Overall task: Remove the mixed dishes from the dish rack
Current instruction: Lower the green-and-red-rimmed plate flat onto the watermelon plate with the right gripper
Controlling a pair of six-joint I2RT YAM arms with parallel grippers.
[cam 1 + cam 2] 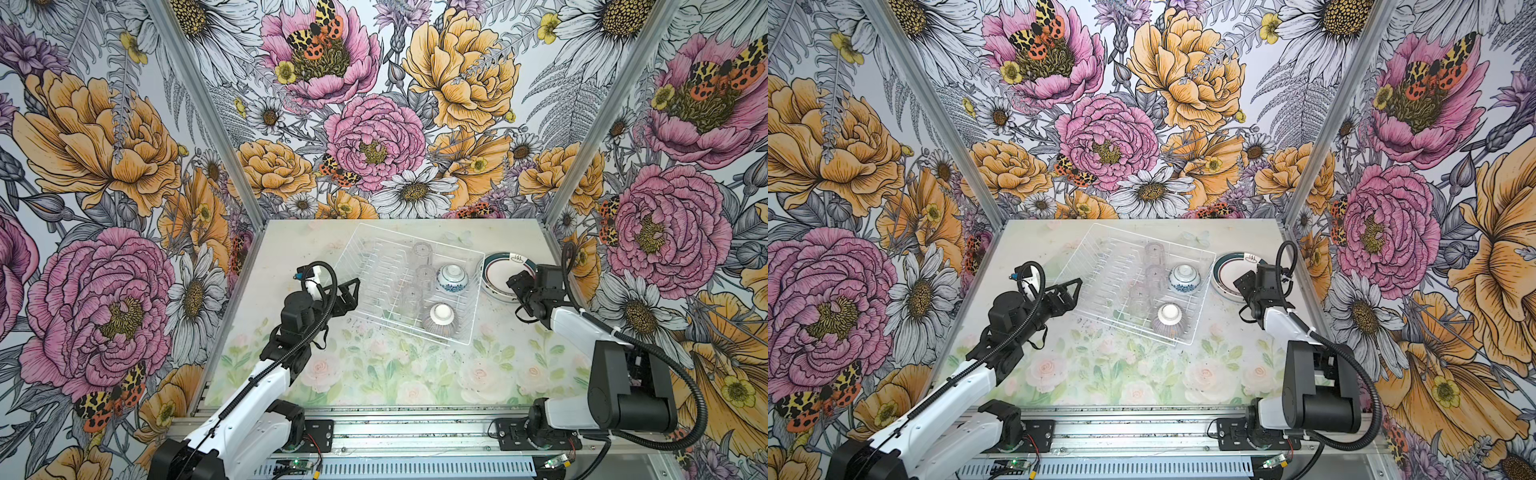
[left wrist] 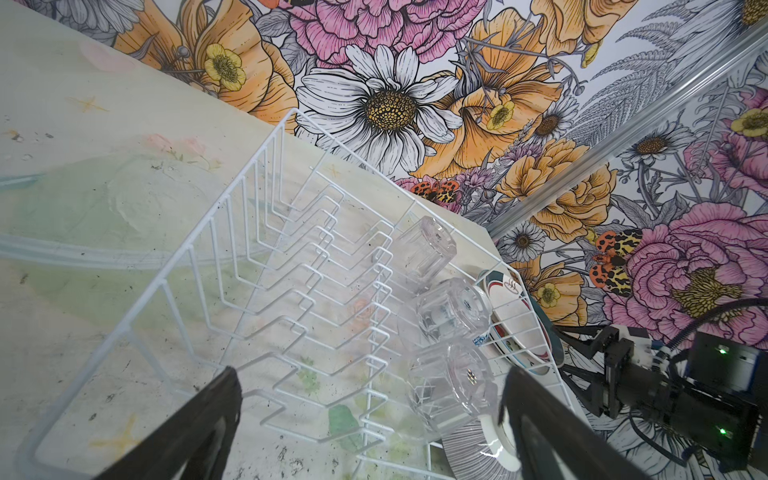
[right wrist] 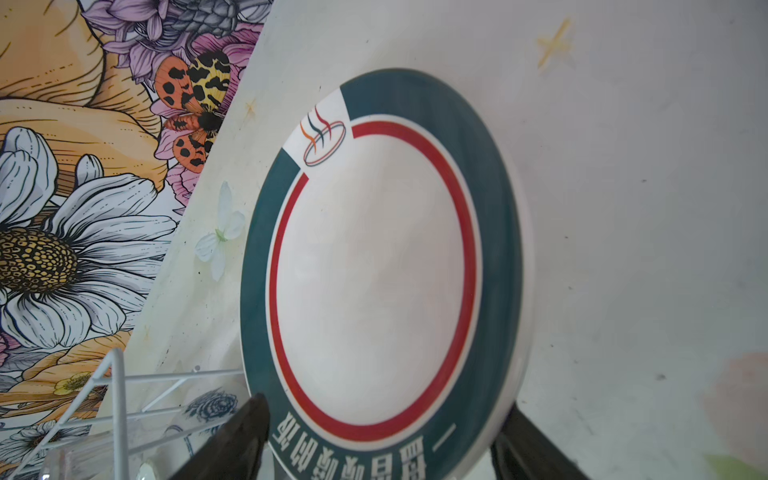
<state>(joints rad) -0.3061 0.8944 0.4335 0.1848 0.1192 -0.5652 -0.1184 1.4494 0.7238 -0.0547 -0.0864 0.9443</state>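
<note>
Nearest you in the rack (image 1: pixel 374 266), the ribbed bowl (image 1: pixel 441 318) sits upside down in the near right corner, white foot up. Your left tool (image 1: pixel 352 293) hovers just outside the rack's left wall, fingers spread wide and holding nothing; its wrist view looks along the bare plate slots. Three tumblers (image 1: pixel 424 274) stand in a line from the rack's middle toward its far side, each apparently bottom up, though the clear glass makes that hard to judge. The floral bowl (image 1: pixel 452 279) sits upside down just right of the middle tumbler, against the rack's right wall. Outside that wall, the plate (image 1: pixel 496 272) lies face up on the tabletop (image 1: pixel 374 374), just beside the rack. Your right tool (image 1: pixel 517 282) hangs over the plate's near right rim with its fingers set wide; in its wrist view they straddle the rim, and you cannot tell whether either one touches it.
</note>
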